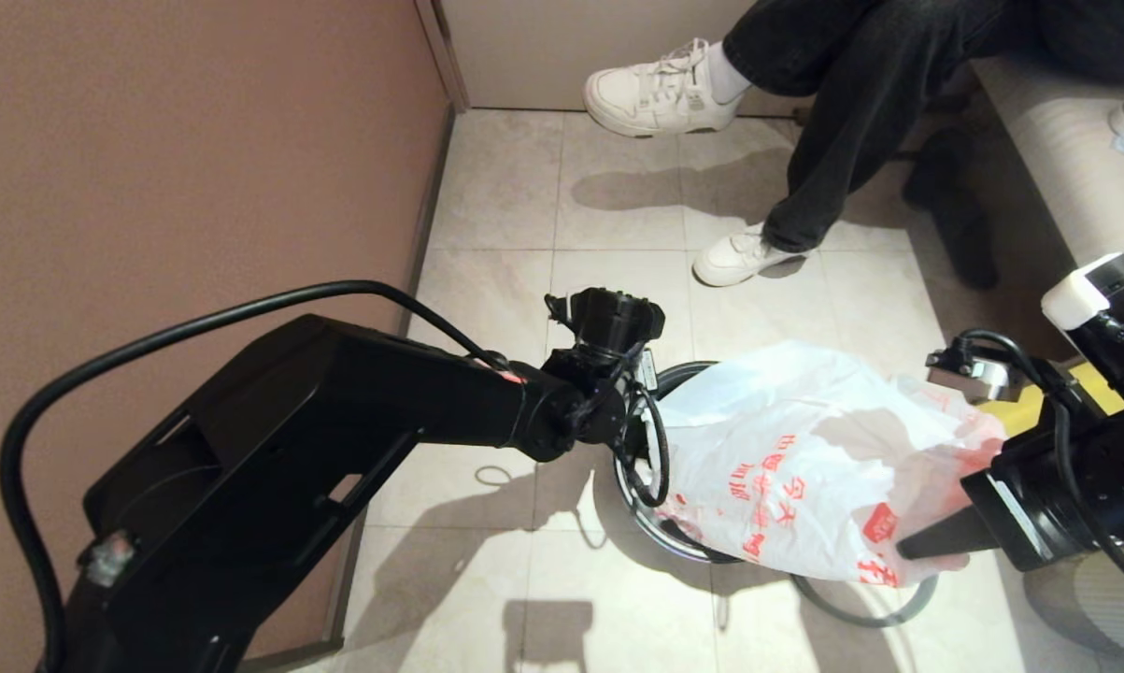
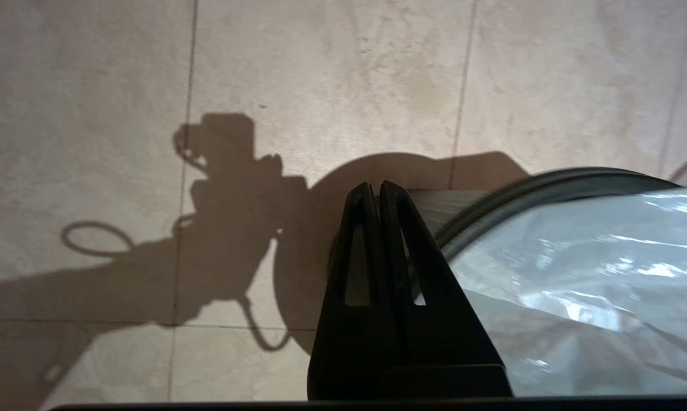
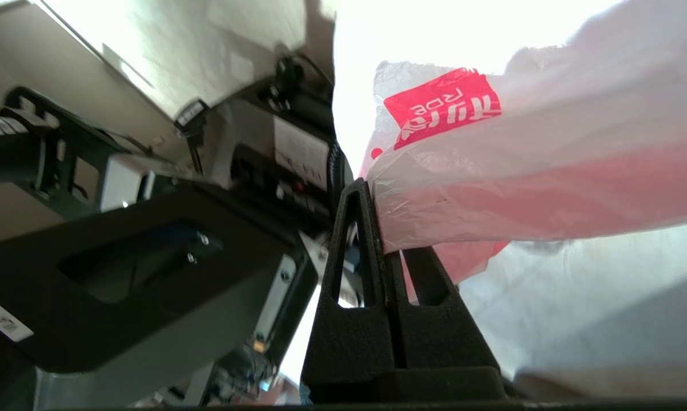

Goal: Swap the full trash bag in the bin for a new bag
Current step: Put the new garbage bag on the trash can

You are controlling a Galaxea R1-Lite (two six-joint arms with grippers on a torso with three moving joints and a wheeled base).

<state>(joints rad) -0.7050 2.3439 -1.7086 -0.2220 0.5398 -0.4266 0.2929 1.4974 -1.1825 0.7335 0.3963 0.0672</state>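
Observation:
The new bag (image 1: pixel 804 467), whitish film with red print and a pink edge, lies spread over the bin (image 1: pixel 650 528), a dark round tub on the tiled floor. No trash shapes show in it. My right gripper (image 3: pixel 377 228) is shut on the bag's pink edge at the bin's right side, where a black finger (image 1: pixel 935 542) pokes under the film. My left gripper (image 2: pixel 374 188) is shut with nothing between its fingers, just outside the bin's rim (image 2: pixel 549 188) on its left, next to the bag (image 2: pixel 577 274). The full trash bag is out of view.
A thin grey hoop (image 1: pixel 860 612) lies on the floor by the bin's near right. A seated person's white shoes (image 1: pixel 664 89) (image 1: pixel 739 257) are beyond the bin. A brown wall (image 1: pixel 197 187) runs along the left and a bench (image 1: pixel 1066 159) along the right.

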